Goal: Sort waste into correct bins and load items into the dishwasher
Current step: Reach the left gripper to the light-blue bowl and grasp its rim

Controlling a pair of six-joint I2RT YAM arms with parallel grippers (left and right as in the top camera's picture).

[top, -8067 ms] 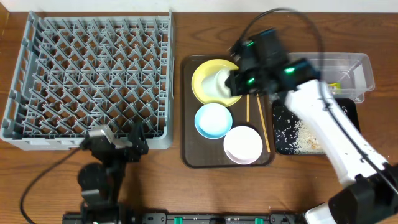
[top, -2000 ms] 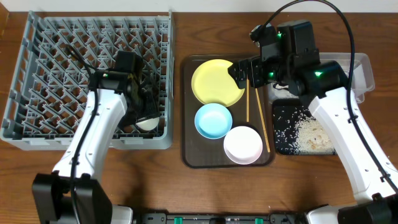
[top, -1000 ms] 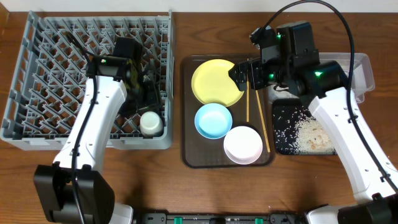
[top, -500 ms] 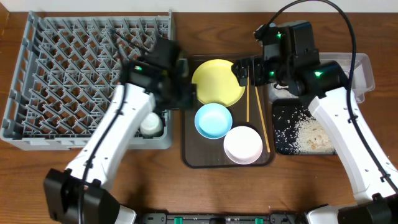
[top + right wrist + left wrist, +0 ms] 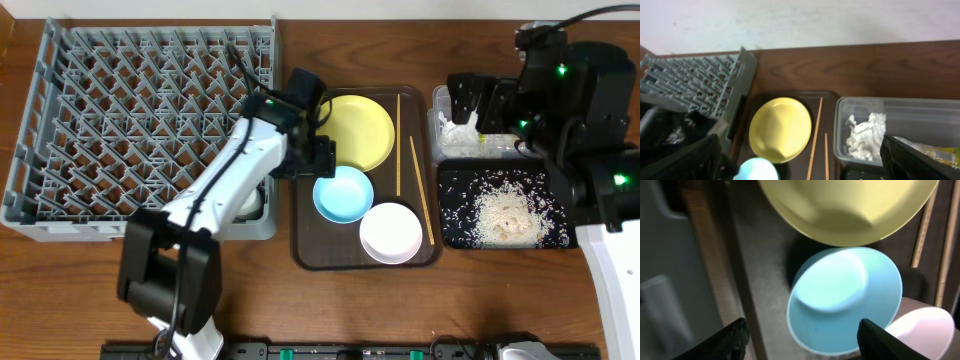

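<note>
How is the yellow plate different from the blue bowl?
The yellow plate is wider and shallower than the light blue bowl. The plate lies at the tray's far end; the bowl sits nearer the middle. Both are round and rest on the brown tray.

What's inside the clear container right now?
In the clear container, crumpled white tissue lies toward the left, and a yellowish wrapper shows at the right. From overhead, the right arm covers the container's right half, so anything else there is hidden.
</note>
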